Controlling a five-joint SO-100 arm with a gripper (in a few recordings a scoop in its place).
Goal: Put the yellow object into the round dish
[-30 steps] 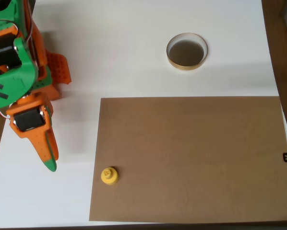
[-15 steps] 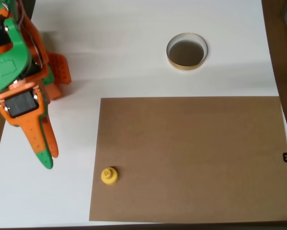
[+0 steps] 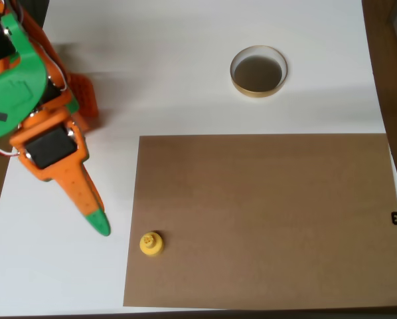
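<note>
Near the lower left corner of a flat brown cardboard-like sheet [image 3: 261, 219], seen from overhead, sat the small bright yellow plastic piece [image 3: 151, 244], a round base with a narrower knob on top, upright and just inside the sheet's left edge. It lay below and to the right of the orange arm's gripper [image 3: 95, 222], near the tip but clearly apart from it, with a strip of white table [image 3: 172, 73] and the sheet's edge between them. Nothing touched the yellow piece.

The gripper pointed down and to the right in the overhead view, its long orange fingers tapering to a green tip [image 3: 99, 224]. From above only 1 tapered shape showed, so I could not tell whether the fingers stood apart or together; nothing appeared between them. Behind the fingers were a dark motor block in an orange housing [image 3: 50, 147] and a green arm segment [image 3: 16, 86] at the picture's left edge.

Well apart from both, toward the upper right on the bare white table above the sheet's top edge, stood the small round dish [image 3: 258, 72] with a tan-gold rim and a dark greyish inside, holding nothing. A small black tab [image 3: 396, 218] sat at the sheet's right edge.
</note>
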